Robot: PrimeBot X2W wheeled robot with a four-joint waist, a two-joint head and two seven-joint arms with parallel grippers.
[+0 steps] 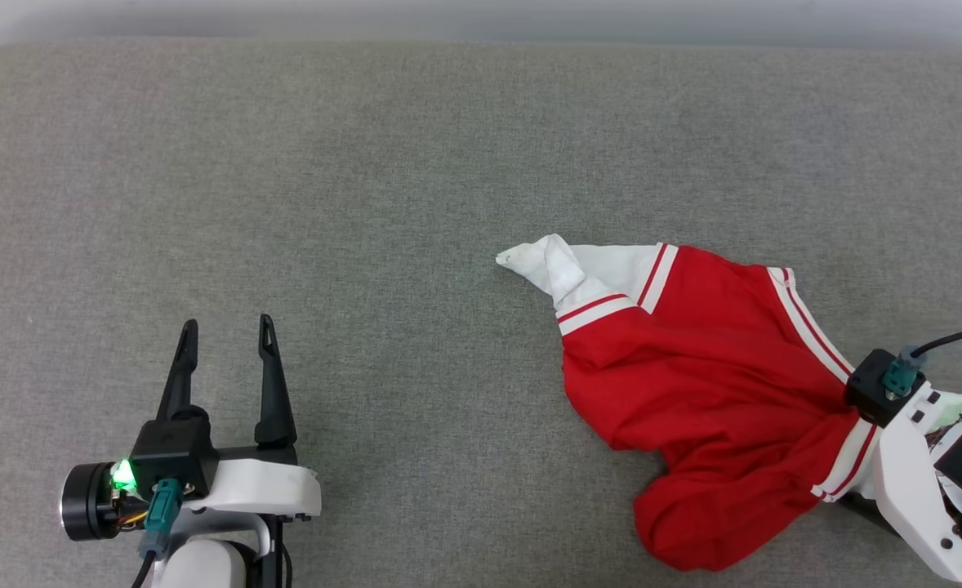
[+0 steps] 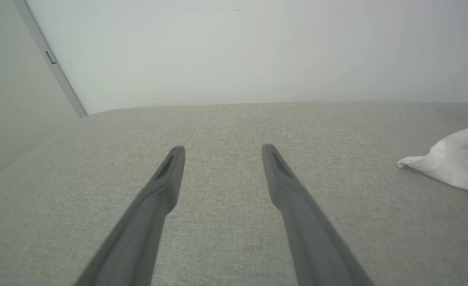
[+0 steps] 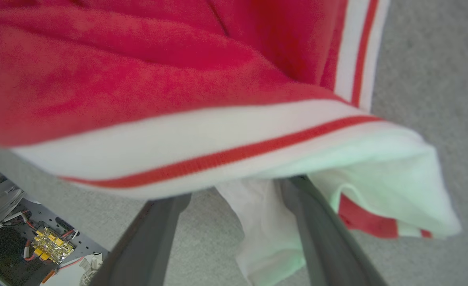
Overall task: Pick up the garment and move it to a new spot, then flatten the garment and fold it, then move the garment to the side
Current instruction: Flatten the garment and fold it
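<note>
The garment (image 1: 693,351), a red T-shirt with white sleeves and striped trim, lies crumpled on the right side of the grey cloth-covered bench (image 1: 367,163), one white sleeve pointing toward the middle. Your right gripper (image 3: 236,190) sits at the shirt's near right edge with its jaws spread wide. In the right wrist view its two dark fingers (image 3: 313,222) run under a striped seam, and a white fold hangs between them. Nothing is pinched yet. Your left gripper (image 1: 229,322) hovers over bare cloth at the lower left, also wide apart and holding nothing, well clear of the shirt. The step in hand looks like the first pickup. Before you close, make sure the fold sits deep between the fingers, since thin fabric probably slips from a shallow bite. Close fully on the seam, where the layers are thickest, then lift straight up until the body hangs free. Carry it toward the open middle of the bench, where both arms can reach to flatten it.
</note>
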